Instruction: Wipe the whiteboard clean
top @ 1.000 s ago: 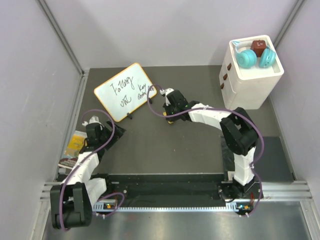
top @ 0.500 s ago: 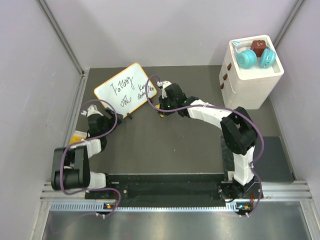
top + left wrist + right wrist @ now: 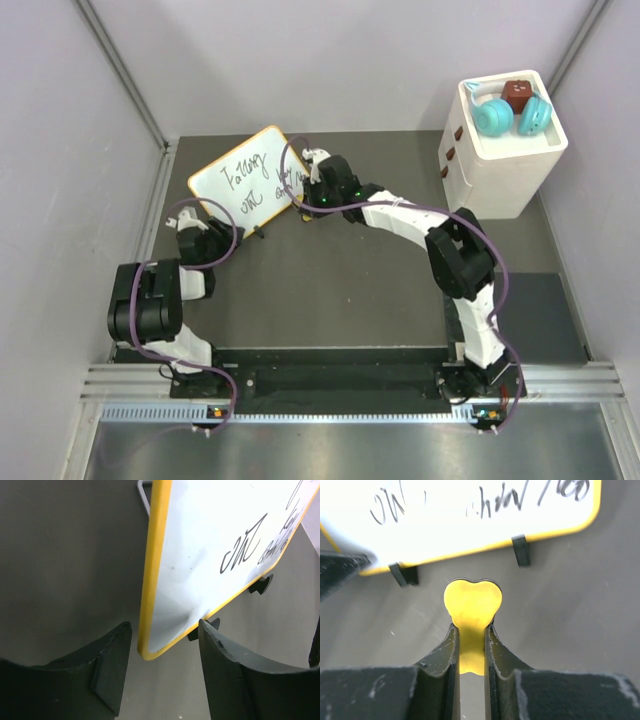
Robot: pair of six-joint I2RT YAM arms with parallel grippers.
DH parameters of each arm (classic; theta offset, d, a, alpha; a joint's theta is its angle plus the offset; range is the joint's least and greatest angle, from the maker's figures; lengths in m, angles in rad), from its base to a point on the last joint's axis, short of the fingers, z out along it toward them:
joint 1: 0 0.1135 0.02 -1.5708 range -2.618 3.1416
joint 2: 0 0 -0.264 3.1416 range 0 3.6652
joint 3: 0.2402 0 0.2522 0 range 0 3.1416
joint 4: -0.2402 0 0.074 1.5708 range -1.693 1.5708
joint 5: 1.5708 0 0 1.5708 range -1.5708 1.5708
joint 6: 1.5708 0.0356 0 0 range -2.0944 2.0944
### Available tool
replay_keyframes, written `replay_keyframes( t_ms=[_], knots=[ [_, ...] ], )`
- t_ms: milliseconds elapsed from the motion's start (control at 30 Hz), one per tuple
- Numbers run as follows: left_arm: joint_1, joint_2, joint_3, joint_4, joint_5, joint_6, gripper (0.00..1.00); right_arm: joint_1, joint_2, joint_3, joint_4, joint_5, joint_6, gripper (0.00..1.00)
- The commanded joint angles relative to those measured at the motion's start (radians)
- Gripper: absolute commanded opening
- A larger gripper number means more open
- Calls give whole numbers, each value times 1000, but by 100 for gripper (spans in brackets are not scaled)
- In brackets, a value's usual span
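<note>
Left wrist view gives the nearest look: the left gripper [image 3: 162, 632] stands spread, one dark finger on each side of the lower corner of the small rectangular whiteboard with a thin yellow-orange frame and black handwriting [image 3: 210, 545], not yet pinching it. That whiteboard stands propped on little black feet at the far left of the dark grey table [image 3: 330, 290], between the two arms. Just beyond, the right gripper [image 3: 471, 630] is clamped on a small yellow bone-shaped piece [image 3: 472, 600], held just short of the frame's bottom edge. I'd reckon the whiteboard light, stiff and slick-faced, apt to skid or tip under a wipe, so the framed corner looks the place to hold. Farthest off sits a white drawer box [image 3: 500, 165].
</note>
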Motion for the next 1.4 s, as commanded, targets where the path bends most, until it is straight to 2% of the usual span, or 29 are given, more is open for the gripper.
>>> replay_keyframes(
  t_ms=[0,200,333,433,600,767,967,1067,1233,1300,1367],
  knots=[
    [17,-6,-2,74,-19,-1,58,17,40,97,51,-38,27,0],
    [20,-7,-11,76,-24,-5,49,17,99,185,78,-61,25,0],
    [20,2,12,6,-42,-13,38,16,152,256,88,-54,25,0],
    [22,13,46,-67,-50,-16,38,17,188,308,86,-2,22,0],
    [22,24,50,-65,-42,-14,37,19,226,356,114,115,35,0],
    [25,30,58,-76,-47,-17,37,25,247,364,164,94,64,0],
    [23,22,63,-119,-62,-19,34,72,280,377,250,95,15,0],
    [25,8,66,-171,-84,-22,22,101,329,451,233,167,2,0],
    [23,-10,72,-243,-104,-19,11,141,416,557,221,233,-59,0],
    [23,-12,72,-251,-102,-16,2,158,435,581,206,253,-82,0],
    [23,-13,72,-260,-96,-11,0,170,442,586,200,282,-87,0]
  ],
)
